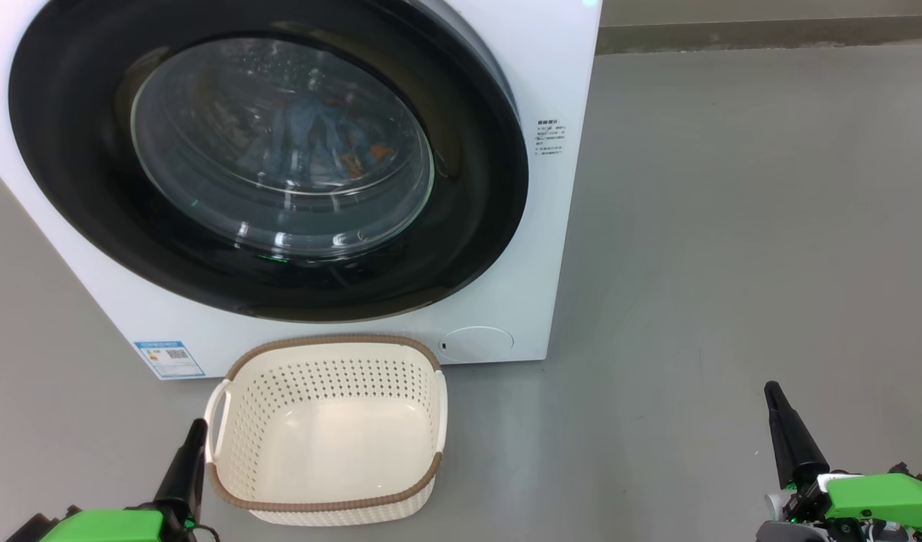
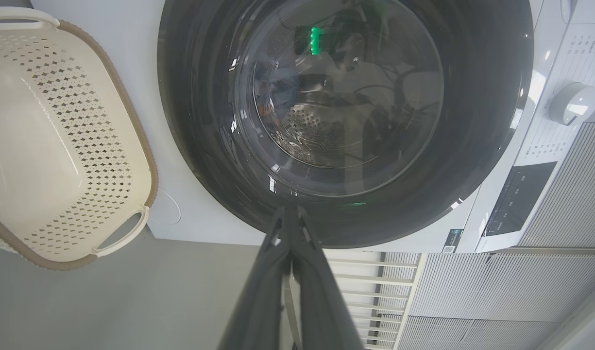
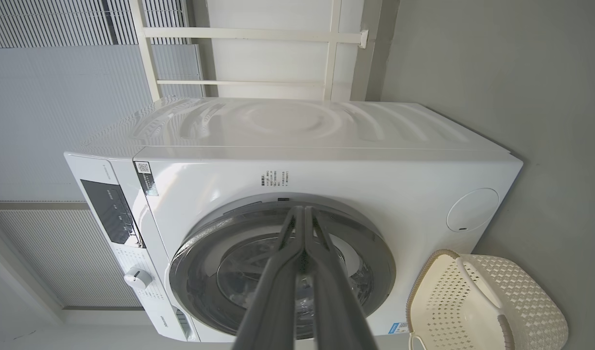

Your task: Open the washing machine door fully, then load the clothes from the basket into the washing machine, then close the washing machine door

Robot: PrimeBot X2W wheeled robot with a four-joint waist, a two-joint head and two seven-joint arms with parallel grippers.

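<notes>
On the grey floor, the washing machine stands with the washing machine door shut, a glossy black ring around bulging glass; the clothes show blue and orange behind it; the basket sits just before the machine; the left gripper hovers beside the basket's handle, the right gripper well apart, both clenched and pointing towards the machine.

I count one washer, one door, one basket at bottom centre, one cap, one label, and two grippers: left gripper lower left, right gripper lower right.
</notes>
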